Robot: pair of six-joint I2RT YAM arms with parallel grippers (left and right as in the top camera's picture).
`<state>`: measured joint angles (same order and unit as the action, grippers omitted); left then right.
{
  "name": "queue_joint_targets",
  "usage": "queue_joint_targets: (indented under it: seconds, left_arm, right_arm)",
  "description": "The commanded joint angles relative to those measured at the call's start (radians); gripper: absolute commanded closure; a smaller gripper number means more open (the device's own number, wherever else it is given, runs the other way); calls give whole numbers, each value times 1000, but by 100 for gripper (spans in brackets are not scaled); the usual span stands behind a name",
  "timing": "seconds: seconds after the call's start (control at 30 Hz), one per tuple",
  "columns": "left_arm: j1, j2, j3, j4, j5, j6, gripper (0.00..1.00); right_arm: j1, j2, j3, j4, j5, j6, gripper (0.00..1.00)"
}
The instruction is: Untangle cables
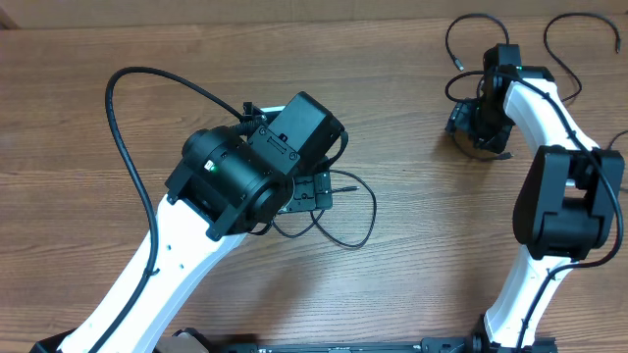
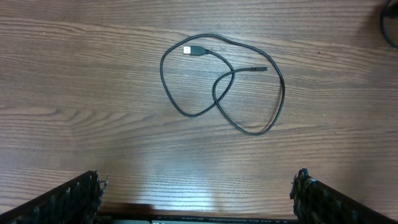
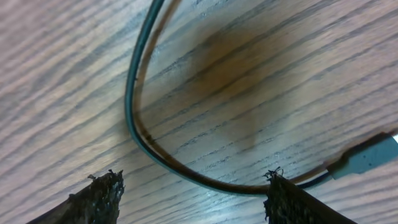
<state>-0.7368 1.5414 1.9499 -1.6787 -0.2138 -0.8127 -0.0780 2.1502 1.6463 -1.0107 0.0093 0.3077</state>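
One thin black cable (image 2: pixel 249 127) lies in a loose crossed loop on the wooden table, its USB plug (image 2: pixel 196 50) at the upper left of the loop. My left gripper (image 2: pixel 199 199) is open and empty above the table, short of that loop. In the overhead view this cable (image 1: pixel 361 216) curls out from under the left gripper (image 1: pixel 312 191). A second black cable (image 3: pixel 134 118) curves between the fingers of my right gripper (image 3: pixel 193 199), which is open and low over the table; its plug (image 3: pixel 367 155) lies to the right. In the overhead view the right gripper (image 1: pixel 473 123) sits among cable loops (image 1: pixel 461 34).
The wooden table (image 1: pixel 422 245) fills all views. The left arm's thick black robot cable (image 1: pixel 118 127) arcs over the table's left part. More thin cable (image 1: pixel 579 54) curls near the far right edge, beside the right arm (image 1: pixel 564 196).
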Motion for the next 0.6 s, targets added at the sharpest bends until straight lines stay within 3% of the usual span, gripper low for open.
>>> queue_joint_targets:
  seconds: [0.0,0.1,0.27,0.4,0.57]
  left_arm:
    - [4,9,-1,5,-4,5,0]
    - [4,9,-1,9,-4,5,0]
    - [4,9,-1,3,-4,5,0]
    - [4,9,-1,-2,-4,5,1]
    - [4,9,-1,0,-4,5,0]
  right_arm:
    - [39,20,-6,3,18,-84,24]
    - [74,20,-6,11,63,-92,20]
    - [94,20,-6,27,159,-38,20]
    - [94,20,-6,37,159,-51,43]
    - [94,20,-11,38,158,-55,42]
